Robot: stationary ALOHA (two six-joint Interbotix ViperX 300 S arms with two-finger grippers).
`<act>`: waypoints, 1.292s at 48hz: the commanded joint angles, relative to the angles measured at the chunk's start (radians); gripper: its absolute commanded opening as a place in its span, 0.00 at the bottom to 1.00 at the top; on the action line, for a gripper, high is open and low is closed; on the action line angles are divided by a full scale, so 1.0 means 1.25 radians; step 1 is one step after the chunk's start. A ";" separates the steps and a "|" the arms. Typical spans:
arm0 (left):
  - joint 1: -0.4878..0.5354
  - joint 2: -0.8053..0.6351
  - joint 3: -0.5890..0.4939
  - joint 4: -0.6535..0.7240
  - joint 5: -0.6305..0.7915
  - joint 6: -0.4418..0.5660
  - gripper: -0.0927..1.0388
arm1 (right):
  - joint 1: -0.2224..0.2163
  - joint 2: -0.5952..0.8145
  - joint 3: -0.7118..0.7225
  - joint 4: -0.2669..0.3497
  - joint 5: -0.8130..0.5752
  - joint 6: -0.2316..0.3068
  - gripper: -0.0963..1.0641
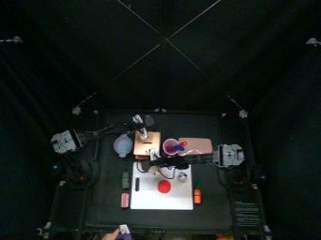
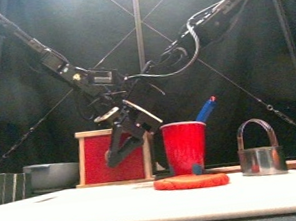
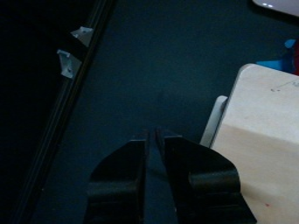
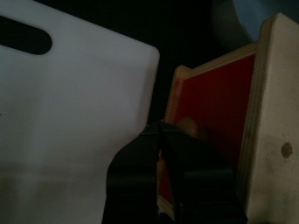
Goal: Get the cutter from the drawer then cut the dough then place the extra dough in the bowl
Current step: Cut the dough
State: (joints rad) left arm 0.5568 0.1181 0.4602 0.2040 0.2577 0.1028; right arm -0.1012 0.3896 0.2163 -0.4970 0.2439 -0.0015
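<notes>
We judge the cutter point(image 2: 259, 150) fetched (well right of our right end effector point(image 4: 160, 129), jaws together and empty by the drawer front point(image 4: 216, 96)), dough point(image 2: 191, 181) uncut.

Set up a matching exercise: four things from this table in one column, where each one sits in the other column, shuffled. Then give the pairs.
Things
1. flat red dough disc
2. round metal cutter with wire handle
3. blue toy knife
4. blue-grey bowl

Places (front view)
A. sticking up out of the red cup
B. left of the pale wooden box
C. lying flat on the white cutting board
D. standing upright to the right of the dough

Pairs: 1-C, 2-D, 3-A, 4-B
</notes>
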 commanded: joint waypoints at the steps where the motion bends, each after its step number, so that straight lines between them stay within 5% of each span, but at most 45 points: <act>1: -0.010 -0.009 -0.007 -0.001 -0.005 -0.001 0.62 | 0.016 -0.044 -0.017 0.009 -0.004 0.007 0.23; 11: -0.011 -0.028 -0.006 -0.001 -0.005 -0.006 0.62 | 0.099 -0.110 0.022 0.069 0.016 0.010 0.23; 21: -0.006 -0.054 -0.006 -0.001 -0.036 -0.007 0.62 | 0.142 -0.269 0.139 0.145 0.016 0.011 0.23; 39: -0.010 -0.147 0.047 -0.040 -0.211 -0.009 0.62 | 0.131 -0.535 0.382 0.266 0.028 0.012 0.23; 53: -0.087 -0.225 0.171 -0.115 -0.426 -0.005 0.62 | 0.113 -0.616 0.482 0.282 0.033 0.011 0.27; 62: -0.182 -0.260 0.259 -0.123 -0.600 -0.006 0.62 | 0.112 -0.643 0.496 0.282 0.049 0.012 0.42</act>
State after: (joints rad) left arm 0.3697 -0.1779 0.7624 0.0552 -0.3988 0.0966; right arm 0.0430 -0.3804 0.8391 -0.1457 0.2976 0.0138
